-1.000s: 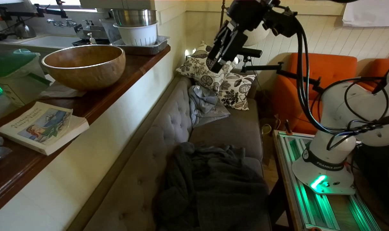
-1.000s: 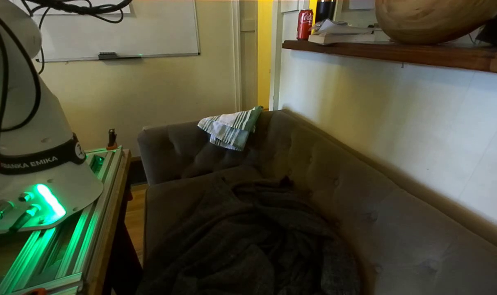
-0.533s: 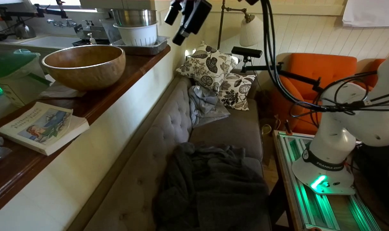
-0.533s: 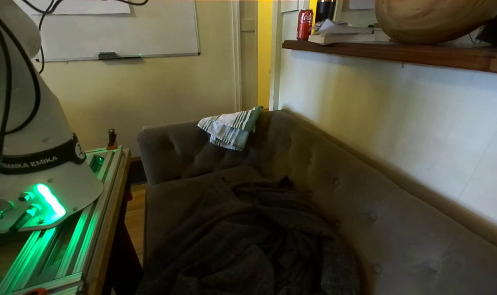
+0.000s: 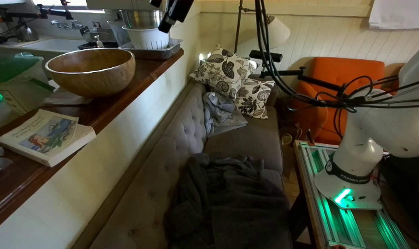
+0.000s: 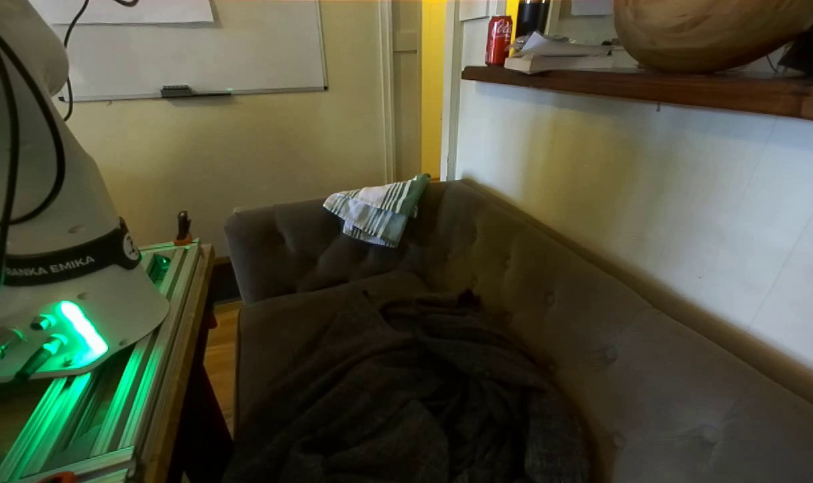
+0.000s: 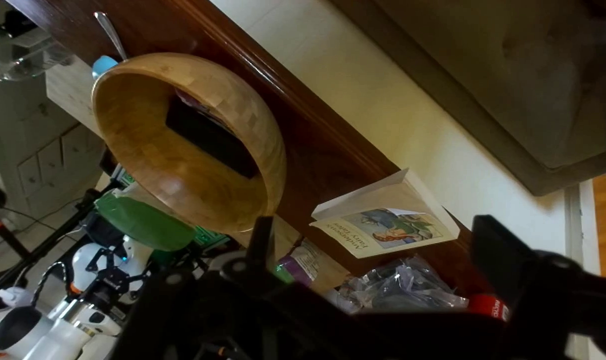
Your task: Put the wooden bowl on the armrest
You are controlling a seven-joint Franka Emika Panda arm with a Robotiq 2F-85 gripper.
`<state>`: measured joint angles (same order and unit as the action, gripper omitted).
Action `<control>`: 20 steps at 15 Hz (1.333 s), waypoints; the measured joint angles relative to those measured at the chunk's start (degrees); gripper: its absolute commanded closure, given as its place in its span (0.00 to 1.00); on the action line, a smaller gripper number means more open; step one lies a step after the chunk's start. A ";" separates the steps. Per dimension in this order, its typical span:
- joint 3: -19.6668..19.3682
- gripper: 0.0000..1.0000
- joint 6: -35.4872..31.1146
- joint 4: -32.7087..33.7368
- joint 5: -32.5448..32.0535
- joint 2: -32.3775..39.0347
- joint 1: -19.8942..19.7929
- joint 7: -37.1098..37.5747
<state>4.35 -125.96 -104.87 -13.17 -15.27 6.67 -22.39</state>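
Wooden bowl (image 5: 92, 79) upright on brown ledge (image 5: 146, 73), mouth facing up.
Bowl is round, its axis approx. vert., w/ a dark item (image 7: 210, 137) inside. Gripper (image 7: 375, 235), well apart from bowl, has its fingers (image 7: 500, 250) spread wide in wrist view.

The claw (image 7: 373, 232) has swung nearer the wooden bowl (image 5: 95, 81).

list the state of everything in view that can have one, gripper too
Gripper: open, holding nothing
Bowl: upright on the ledge, dark object inside
Book: lying cover up
Towel: draped over the armrest
Blanket: crumpled on the sofa
Can: upright; opened or not, cannot tell
Cushions: propped up
Base light: lit green
Plastic bag: crumpled
Lamp: lit or not, cannot tell
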 measured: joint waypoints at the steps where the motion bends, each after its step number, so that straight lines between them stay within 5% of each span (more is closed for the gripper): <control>1: 0.01 0.00 0.08 0.06 -0.02 -0.04 0.00 -0.05; 8: -0.06 0.00 -1.75 0.53 -0.07 0.53 0.01 -0.85; 20: -1.33 0.00 7.14 27.06 -1.08 20.10 -0.18 -37.41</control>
<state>3.02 -118.81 -77.81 -14.25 4.82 6.49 -59.80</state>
